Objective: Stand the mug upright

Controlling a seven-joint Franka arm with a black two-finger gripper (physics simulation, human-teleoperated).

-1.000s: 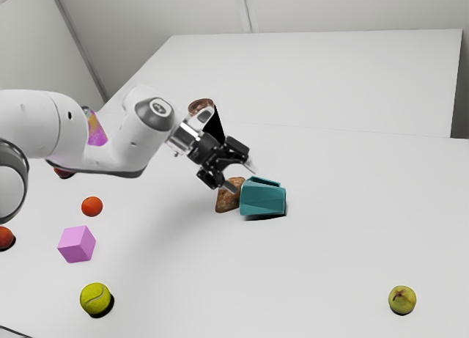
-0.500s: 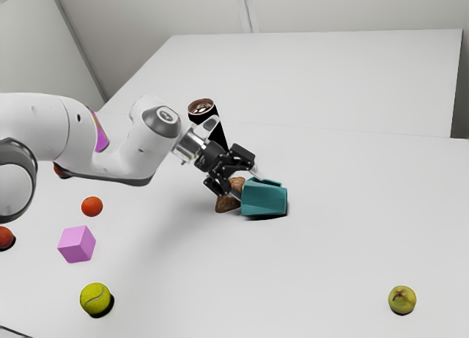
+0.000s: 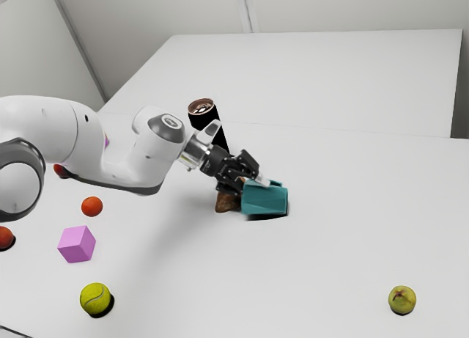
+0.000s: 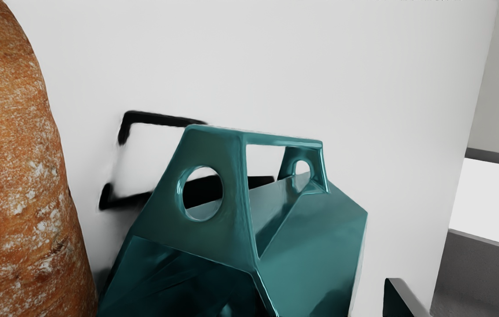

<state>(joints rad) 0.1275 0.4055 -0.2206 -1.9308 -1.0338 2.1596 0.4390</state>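
Bright light throws small, dark shadows.

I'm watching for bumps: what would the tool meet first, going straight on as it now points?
Most likely the teal mug, toward which the tool slants down in the exterior view. The bread lies close beside that line, and depth is unclear, so it might be brushed.

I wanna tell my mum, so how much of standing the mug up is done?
Looks done: the black two-finger end effector is at the shiny teal faceted mug.
In hand: seemingly lining up a grasp; one finger stands clear of the mug.
Left: gripping it and turning it upright, because it lies on its side.
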